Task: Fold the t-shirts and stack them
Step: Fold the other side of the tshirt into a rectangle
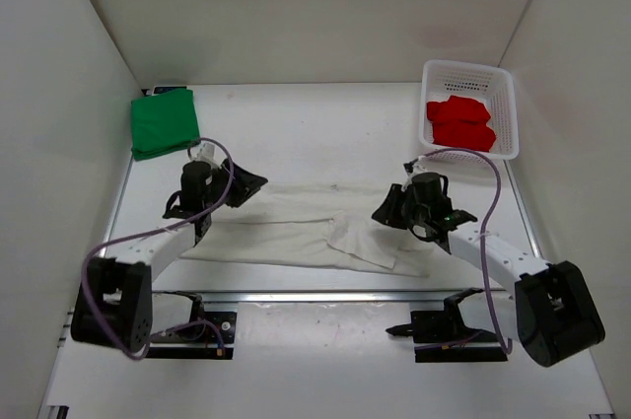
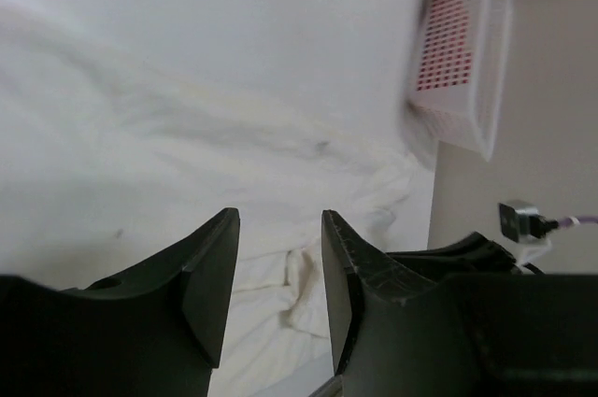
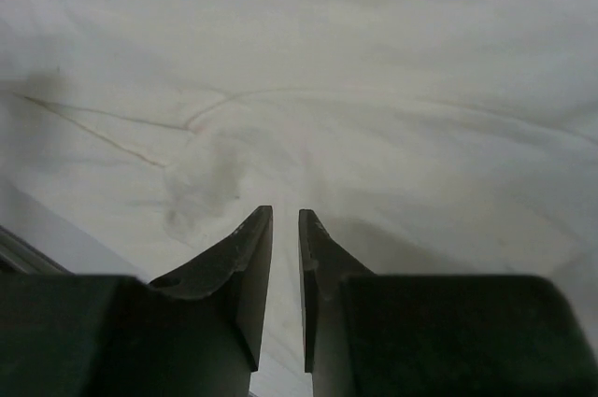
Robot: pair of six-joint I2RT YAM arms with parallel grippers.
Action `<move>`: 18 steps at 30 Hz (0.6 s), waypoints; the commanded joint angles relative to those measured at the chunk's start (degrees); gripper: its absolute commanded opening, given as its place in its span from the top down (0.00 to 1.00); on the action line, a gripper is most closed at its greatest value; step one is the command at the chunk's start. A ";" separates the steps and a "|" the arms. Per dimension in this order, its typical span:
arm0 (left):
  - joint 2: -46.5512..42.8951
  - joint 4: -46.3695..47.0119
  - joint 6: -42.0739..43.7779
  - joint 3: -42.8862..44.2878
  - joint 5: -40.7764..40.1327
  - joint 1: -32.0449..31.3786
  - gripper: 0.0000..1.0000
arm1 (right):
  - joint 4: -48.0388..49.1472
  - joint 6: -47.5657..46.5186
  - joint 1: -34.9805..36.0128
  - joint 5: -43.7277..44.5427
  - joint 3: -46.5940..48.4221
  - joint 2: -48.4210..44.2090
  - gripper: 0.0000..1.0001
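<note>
**Jaws empty, fold half made: choose your grip points well**

Your left gripper (image 2: 280, 221) hangs low over the off-white t-shirt (image 1: 315, 227), jaws about half apart with nothing between them. Your right gripper (image 3: 285, 218) shows only a narrow slit, also empty, with bare cloth beneath.

The shirt lies as a long rumpled band across the near middle of the table (image 1: 325, 113), between the two arms, with one flap turned in near its centre. The green t-shirt (image 1: 163, 123) sits folded at the far left corner. The red t-shirt (image 1: 460, 121) lies in the white basket (image 1: 468, 69) at the far right.

The step in hand looks like the next fold of the band. Open the right jaws wider before you descend, or they will likely push the fabric rather than straddle it. Take each end at an edge and pinch every layer there. Lift both sides together and level, then lay the band over itself so the edges meet.
</note>
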 commanded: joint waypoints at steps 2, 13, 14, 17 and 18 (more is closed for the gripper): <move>-9.71 -7.55 8.47 3.43 -4.26 -1.31 0.49 | 5.53 -0.65 4.63 -0.02 3.62 8.09 0.87; -15.35 -16.78 15.33 4.65 -1.44 -2.27 0.49 | 3.81 -4.85 7.37 -4.25 45.97 54.45 0.98; -15.70 -17.66 15.51 4.92 -1.53 -2.71 0.49 | -1.08 -6.44 7.37 -3.80 58.69 57.74 0.97; -16.58 -20.12 16.48 5.54 -2.40 -3.16 0.49 | -19.10 -8.81 6.23 -6.26 102.22 82.12 0.94; -16.58 -21.26 17.18 5.89 -2.84 -3.33 0.49 | -27.85 -8.65 5.97 -6.70 113.11 86.73 0.89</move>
